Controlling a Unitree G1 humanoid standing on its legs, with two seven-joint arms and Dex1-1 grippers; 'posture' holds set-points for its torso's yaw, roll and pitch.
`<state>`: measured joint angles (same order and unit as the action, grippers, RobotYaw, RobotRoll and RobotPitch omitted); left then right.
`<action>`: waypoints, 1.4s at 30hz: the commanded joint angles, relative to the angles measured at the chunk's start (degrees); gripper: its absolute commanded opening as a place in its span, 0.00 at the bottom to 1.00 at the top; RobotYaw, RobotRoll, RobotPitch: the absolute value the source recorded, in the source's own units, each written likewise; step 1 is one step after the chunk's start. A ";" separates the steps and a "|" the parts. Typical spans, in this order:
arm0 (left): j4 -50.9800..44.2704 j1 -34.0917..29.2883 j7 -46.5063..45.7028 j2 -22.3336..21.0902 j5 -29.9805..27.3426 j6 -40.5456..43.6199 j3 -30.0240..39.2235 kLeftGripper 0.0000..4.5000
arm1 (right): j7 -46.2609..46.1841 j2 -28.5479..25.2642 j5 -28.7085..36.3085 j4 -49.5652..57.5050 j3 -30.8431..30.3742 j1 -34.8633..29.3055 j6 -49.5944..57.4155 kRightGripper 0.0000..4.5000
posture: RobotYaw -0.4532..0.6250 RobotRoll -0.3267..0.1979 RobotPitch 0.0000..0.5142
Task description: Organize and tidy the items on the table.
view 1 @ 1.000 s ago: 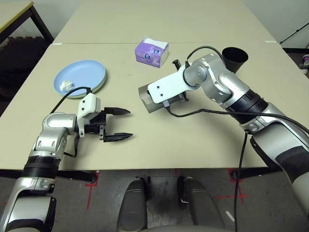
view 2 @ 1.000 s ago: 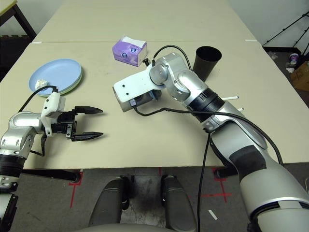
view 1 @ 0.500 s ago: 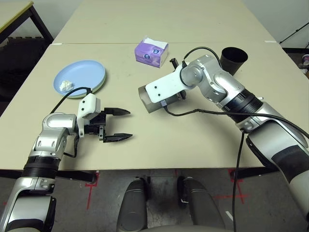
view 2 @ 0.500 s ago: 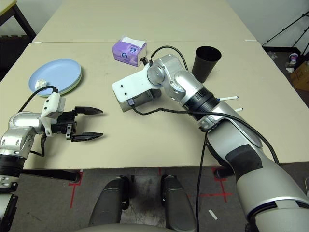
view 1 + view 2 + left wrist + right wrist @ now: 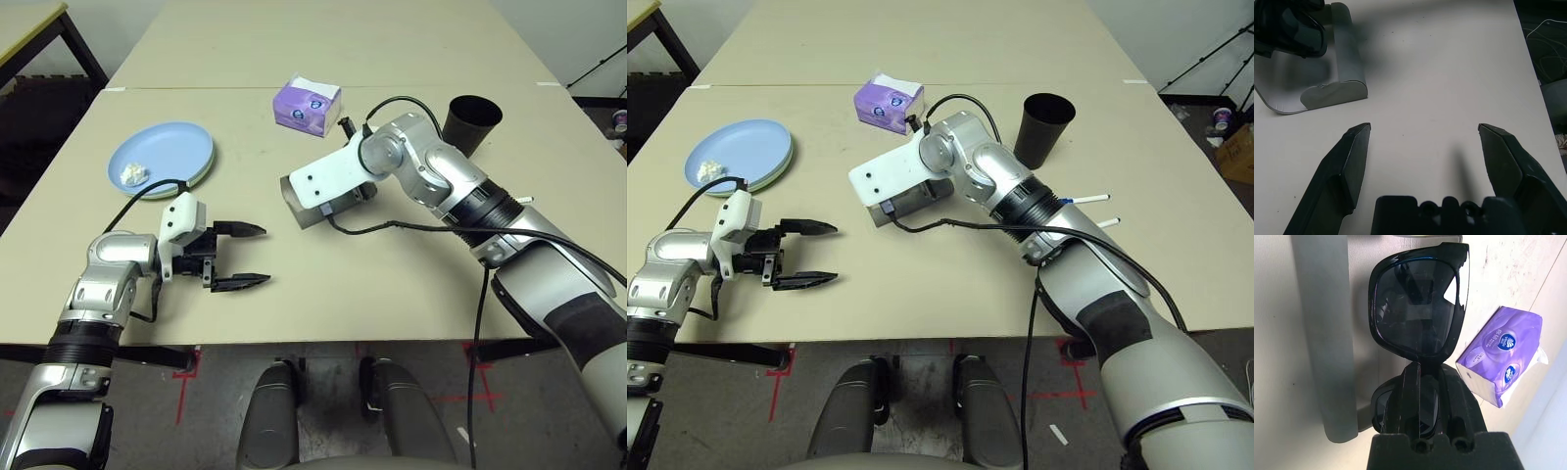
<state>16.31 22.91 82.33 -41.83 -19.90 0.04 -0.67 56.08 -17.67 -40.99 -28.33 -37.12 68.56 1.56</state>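
**Sunglasses held over the open glasses case**

The right end effector has its two black fingers pressed together on the bridge of the black sunglasses, holding them just above the grey glasses case. The case lies open near the middle of the pale surface, its curved lid also seen in the left wrist view.

The left end effector hovers at the near left with its fingers spread wide and nothing between them, pointing to the right toward the case but well apart from it.

At the far left a light blue plate sits on a light green plate, of which just an edge peeks out; a small crumpled white tissue lies on the blue one. A purple tissue pack rests just beyond the case. The black cup stands upright at the far right, and two white pens lie on the right, beside the right arm.
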 commanded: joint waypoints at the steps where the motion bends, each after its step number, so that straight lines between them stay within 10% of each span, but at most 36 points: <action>1: -1.20 -0.71 0.18 -0.57 0.29 0.52 -0.44 1.00 | -0.38 0.43 -0.34 1.12 -0.16 -1.59 0.63 0.09 | 0.45 0.62 0.34; 42: -6.58 -1.21 -7.45 -0.42 -2.68 4.47 3.76 1.00 | -3.15 1.34 -1.34 -1.50 -0.31 -2.46 0.07 0.09 | 0.46 0.62 0.33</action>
<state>11.07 22.60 74.99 -41.86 -22.20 4.07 2.30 53.04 -16.69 -42.10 -29.62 -37.12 65.93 1.91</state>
